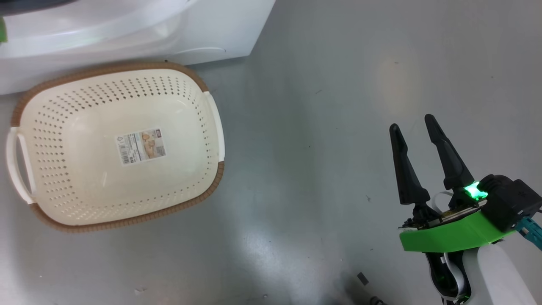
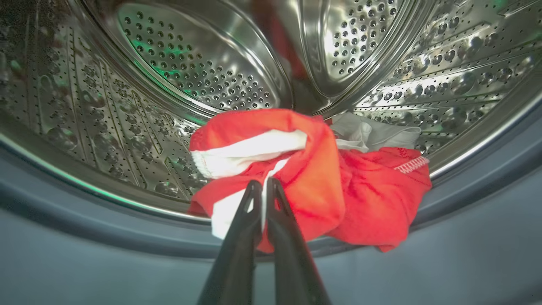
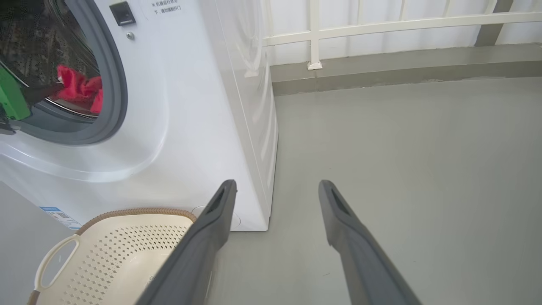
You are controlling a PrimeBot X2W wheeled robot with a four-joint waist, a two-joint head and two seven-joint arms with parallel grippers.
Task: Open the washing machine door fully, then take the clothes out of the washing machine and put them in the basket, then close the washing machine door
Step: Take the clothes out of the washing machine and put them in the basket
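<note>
Dark left pincer (image 2: 262, 183) clamps the soft red-and-white clothes (image 2: 364, 199) at the perforated steel drum (image 2: 203, 72) lip, so unloading seems underway; next it should draw them out over the cream perforated plastic basket (image 1: 114, 70) on the floor (image 1: 338, 84), right pincer (image 1: 412, 121) gaping idle.

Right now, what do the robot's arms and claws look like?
The right gripper has two long, black, pointy fingers on a bright green base, with a glowing green light, a black box and a white forearm. The left gripper has the same dark, tapering fingers.
</note>
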